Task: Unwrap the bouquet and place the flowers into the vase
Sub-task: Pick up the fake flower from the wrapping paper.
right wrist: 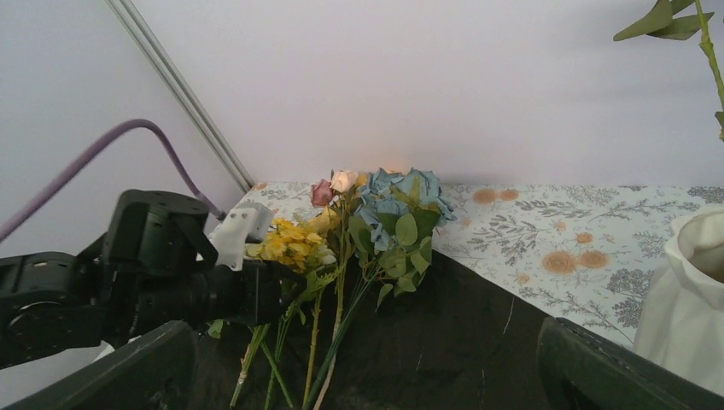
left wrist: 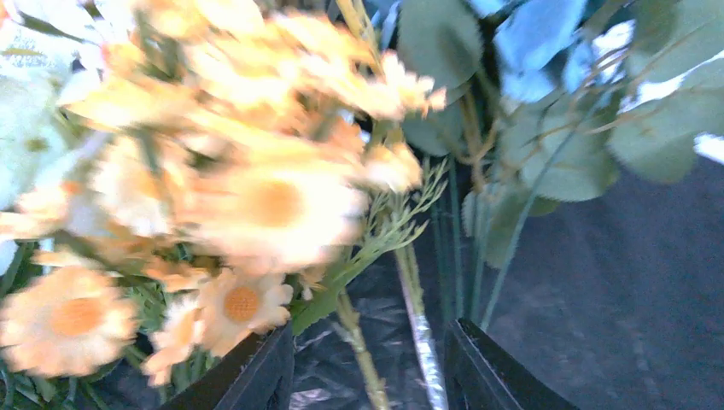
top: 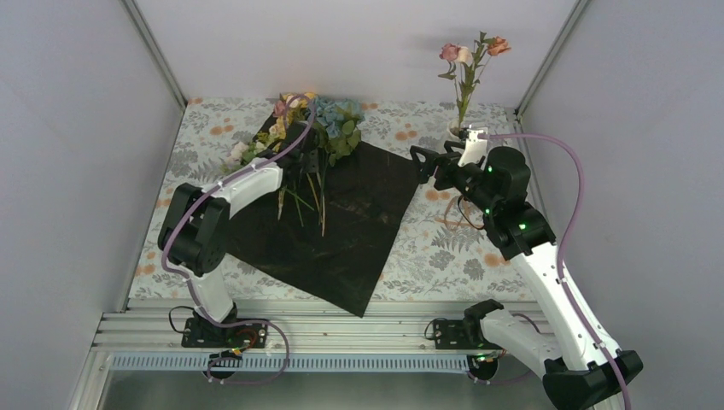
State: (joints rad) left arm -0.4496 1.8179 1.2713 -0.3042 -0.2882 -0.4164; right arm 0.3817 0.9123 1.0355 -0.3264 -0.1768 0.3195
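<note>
The bouquet lies unwrapped: its black sheet (top: pixel 341 231) is spread flat, and the flowers (top: pixel 320 128) lie across its far corner with stems pointing toward me. My left gripper (top: pixel 300 130) hovers low over them. In the left wrist view its fingers (left wrist: pixel 256 376) stand apart on either side of two green stems (left wrist: pixel 359 337), with gaps showing, beside blurred orange daisies (left wrist: pixel 248 205). My right gripper (top: pixel 423 162) is wide open and empty beside the white vase (right wrist: pixel 691 299). That vase (top: pixel 457 134) holds a pink-flowered stem (top: pixel 468 60).
A floral-print tablecloth (top: pixel 444 248) covers the table. White walls close in the left, back and right sides. An aluminium rail (top: pixel 341 329) runs along the near edge. A purple cable (top: pixel 546 141) loops above the right arm.
</note>
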